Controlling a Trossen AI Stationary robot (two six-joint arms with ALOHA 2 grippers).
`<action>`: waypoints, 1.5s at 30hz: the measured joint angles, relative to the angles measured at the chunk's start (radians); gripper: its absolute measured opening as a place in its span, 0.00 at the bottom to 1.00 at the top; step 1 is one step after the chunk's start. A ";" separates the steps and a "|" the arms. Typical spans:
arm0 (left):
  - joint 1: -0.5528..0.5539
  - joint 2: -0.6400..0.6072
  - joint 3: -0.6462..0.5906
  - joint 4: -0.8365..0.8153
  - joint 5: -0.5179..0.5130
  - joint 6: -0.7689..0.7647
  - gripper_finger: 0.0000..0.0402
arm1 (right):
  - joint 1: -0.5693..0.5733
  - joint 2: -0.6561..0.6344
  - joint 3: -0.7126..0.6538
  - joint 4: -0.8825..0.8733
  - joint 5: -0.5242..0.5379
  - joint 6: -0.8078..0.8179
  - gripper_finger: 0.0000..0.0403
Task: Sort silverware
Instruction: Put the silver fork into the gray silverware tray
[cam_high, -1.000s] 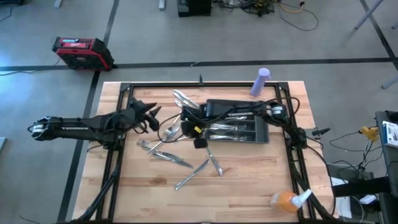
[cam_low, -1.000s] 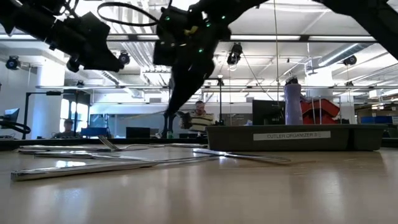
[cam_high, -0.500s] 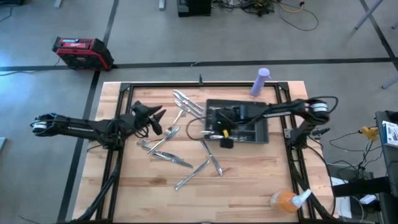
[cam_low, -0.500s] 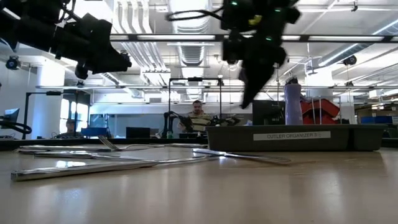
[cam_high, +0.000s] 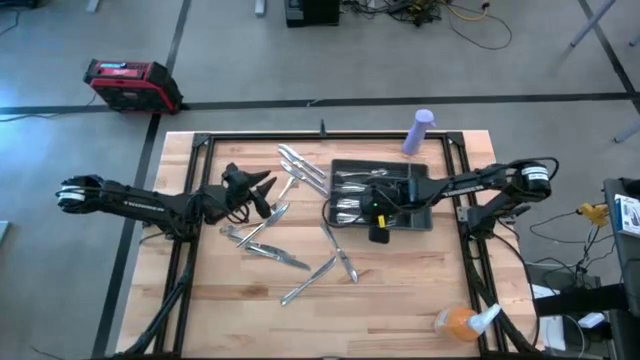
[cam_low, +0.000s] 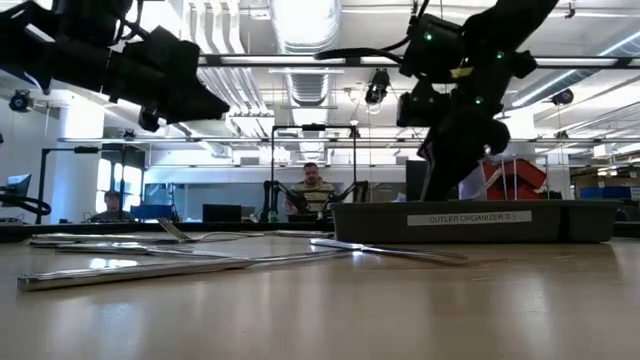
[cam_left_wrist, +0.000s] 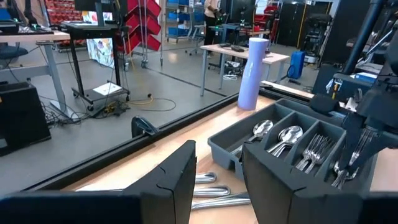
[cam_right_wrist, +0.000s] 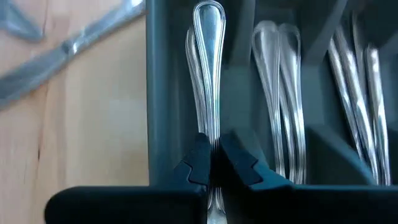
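1. Carrying one piece of silverware, your right claw (cam_high: 378, 212) has travelled from the loose pile at mid-surface across to the dark grey cutlery organizer (cam_high: 425, 222) over the last second. It now hangs above the tray's compartment along the near long edge.
2. Right claw state: clenched on a slim silver handle (cam_right_wrist: 210, 74). The wrist view shows the piece pinched between the fingertips (cam_right_wrist: 198, 163) and lying lengthwise along that compartment, over another like it. The working end is hidden, so you cannot tell spoon from fork.
3. Neighbouring compartments already hold spoons (cam_left_wrist: 285, 135) and forks (cam_left_wrist: 314, 149).
4. Your left claw (cam_high: 262, 192) has crept forward toward the scattered silverware (cam_high: 270, 250) on the wooden surface (cam_high: 400, 300). Its fingers are spread apart and hold nothing.
5. Meaning, as a judgement: the transfer is nearly done; only the release is left. Roughly half the pieces remain loose, so sorting looks about midway.
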 joint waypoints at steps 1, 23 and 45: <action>0.000 0.006 0.000 0.012 0.000 0.000 0.29 | 0.000 0.007 0.001 0.012 0.000 0.008 0.00; 0.046 -0.025 0.000 -0.260 0.053 0.027 0.29 | -0.011 0.011 0.003 0.001 0.002 0.076 0.25; 0.071 0.214 0.175 -0.988 0.510 -0.227 0.29 | -0.013 -0.098 0.004 0.091 0.002 0.001 0.22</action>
